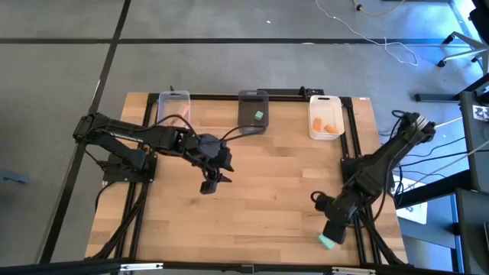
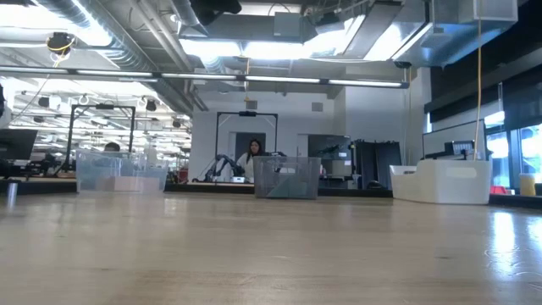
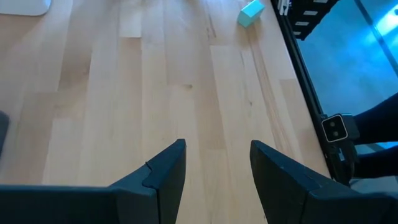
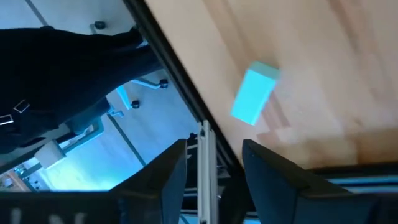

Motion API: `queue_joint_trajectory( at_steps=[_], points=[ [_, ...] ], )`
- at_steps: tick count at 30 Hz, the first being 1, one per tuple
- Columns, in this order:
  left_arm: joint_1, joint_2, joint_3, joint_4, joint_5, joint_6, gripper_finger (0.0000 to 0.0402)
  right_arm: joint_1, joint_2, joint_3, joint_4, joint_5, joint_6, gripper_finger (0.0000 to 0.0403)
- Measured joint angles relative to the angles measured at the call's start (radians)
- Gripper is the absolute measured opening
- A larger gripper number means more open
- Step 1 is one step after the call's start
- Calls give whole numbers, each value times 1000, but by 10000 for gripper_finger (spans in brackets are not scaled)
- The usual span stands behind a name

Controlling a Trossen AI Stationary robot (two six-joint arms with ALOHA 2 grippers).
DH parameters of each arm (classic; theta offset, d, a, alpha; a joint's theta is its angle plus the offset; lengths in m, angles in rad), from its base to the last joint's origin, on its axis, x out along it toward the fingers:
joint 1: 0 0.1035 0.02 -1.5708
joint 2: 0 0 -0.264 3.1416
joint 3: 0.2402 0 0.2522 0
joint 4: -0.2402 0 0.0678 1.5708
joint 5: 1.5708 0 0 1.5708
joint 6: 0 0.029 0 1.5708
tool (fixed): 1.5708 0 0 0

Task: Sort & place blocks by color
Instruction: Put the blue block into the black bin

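Note:
A teal-green block (image 1: 328, 241) lies flat on the table near its near right corner, close to the edge; it also shows in the right wrist view (image 4: 254, 94) and far off in the left wrist view (image 3: 251, 12). My right gripper (image 1: 334, 228) hovers just above and beside it, open (image 4: 214, 149), with nothing between its fingers. My left gripper (image 1: 208, 186) hangs open (image 3: 217, 149) over the bare middle-left of the table. Another teal block (image 1: 259, 116) lies in the dark grey bin (image 1: 254, 101). Orange blocks (image 1: 330, 127) lie in the white bin (image 1: 324, 107).
Three bins stand along the far edge: a clear one (image 1: 174, 105) at left, the dark grey one in the middle (image 2: 288, 178), the white one at right (image 2: 440, 182). The black table frame (image 4: 205, 143) runs close by the teal block. A person shows far behind the table in the low view.

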Motion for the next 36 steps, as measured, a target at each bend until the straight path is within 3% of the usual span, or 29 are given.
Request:
queue_joint_trajectory(
  at_steps=[7, 17, 25, 30, 36],
  points=[
    [-23, 0, 0, 0, 0, 34, 170, 13, 106, 0, 86, 1, 6, 157],
    [-35, 0, 0, 0, 0, 34, 170, 13, 248, 0, 43, 0, 231, 157],
    [-35, 0, 0, 0, 0, 25, 170, 13, 351, 0, 36, -35, 233, 157],
    [-35, 0, 0, 0, 0, 25, 170, 12, 406, 0, 41, -116, 231, 157],
    [-35, 0, 0, 0, 0, 24, 170, 12, 429, 0, 60, -122, 230, 157]
  ],
)
